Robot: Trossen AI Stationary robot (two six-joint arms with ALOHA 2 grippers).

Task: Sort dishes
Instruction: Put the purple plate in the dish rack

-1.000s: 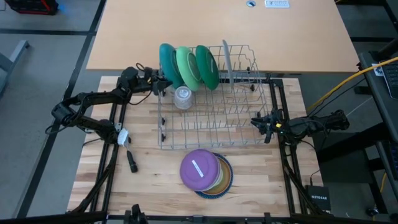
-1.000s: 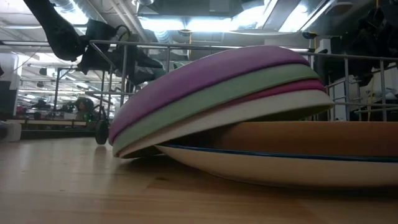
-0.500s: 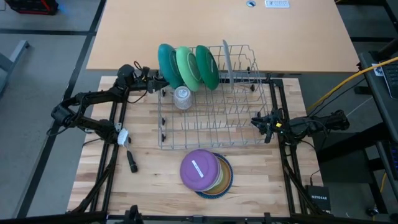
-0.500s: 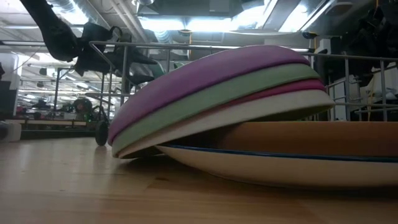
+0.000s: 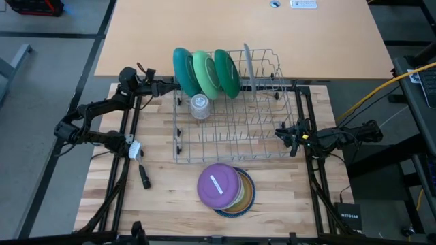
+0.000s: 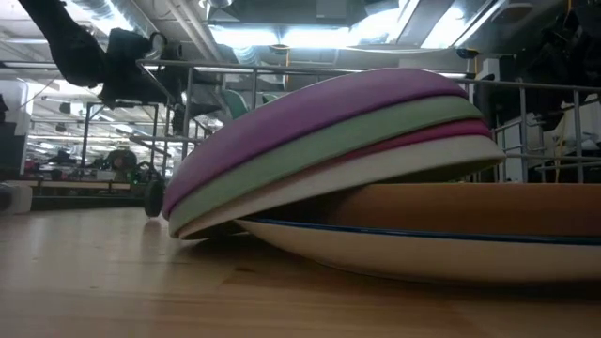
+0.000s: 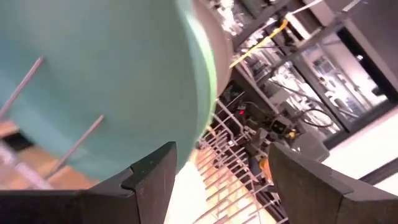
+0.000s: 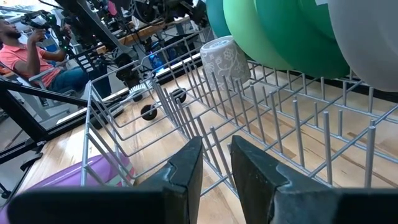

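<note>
Left gripper (image 5: 165, 87) spread wide, empty, just beside round teal plastic plate (image 5: 184, 70) stood upright in metal wire dish rack (image 5: 231, 133), right gripper (image 5: 281, 132) narrowly parted at rack's side, purple-topped plate stack (image 6: 329, 141) layers distinguished most clearly in low view.

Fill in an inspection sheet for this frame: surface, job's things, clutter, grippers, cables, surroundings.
Surface: wooden table top, a larger tan table beyond it.
Job's things: teal plate, light green plate, dark green plate and grey plate stand on edge in the wire rack; a stack topped by a purple plate lies in front of the rack.
Clutter: grey patterned cup in the rack; small dark item on the table.
Grippers: left gripper, jaws open, beside the teal plate; right gripper, jaws narrow, empty, at the rack's right side.
Cables: yellow cable at right.
Surroundings: seated person beyond the table.
</note>
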